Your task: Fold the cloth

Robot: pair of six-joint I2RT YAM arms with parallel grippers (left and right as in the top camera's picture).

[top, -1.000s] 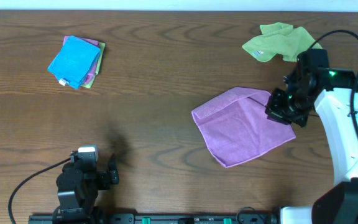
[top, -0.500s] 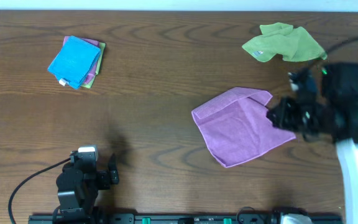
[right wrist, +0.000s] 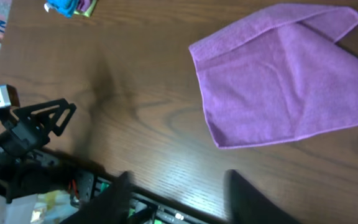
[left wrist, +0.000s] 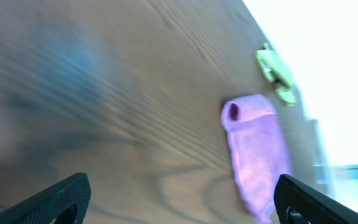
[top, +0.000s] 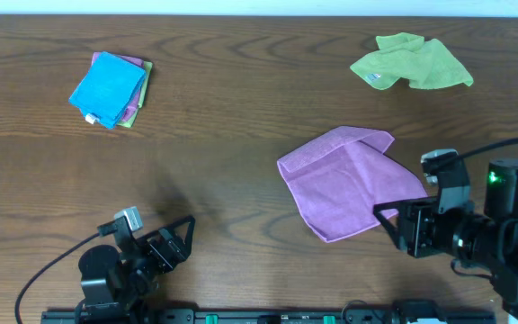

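The purple cloth lies flat on the wooden table right of centre, with its far right corner folded over. It also shows in the right wrist view and, blurred, in the left wrist view. My right gripper is open and empty, hovering at the cloth's near right edge; its blurred fingers frame bare table near the front edge. My left gripper is open and empty at the front left, far from the cloth, with its fingers spread wide.
A crumpled green cloth lies at the back right. A stack of folded cloths with a blue one on top sits at the back left. The table's front rail runs just below the right gripper.
My right arm has pulled back from the cloth's right corner toward the front edge. The cloth has kept its shape. My left gripper has tilted up and turned toward the right.
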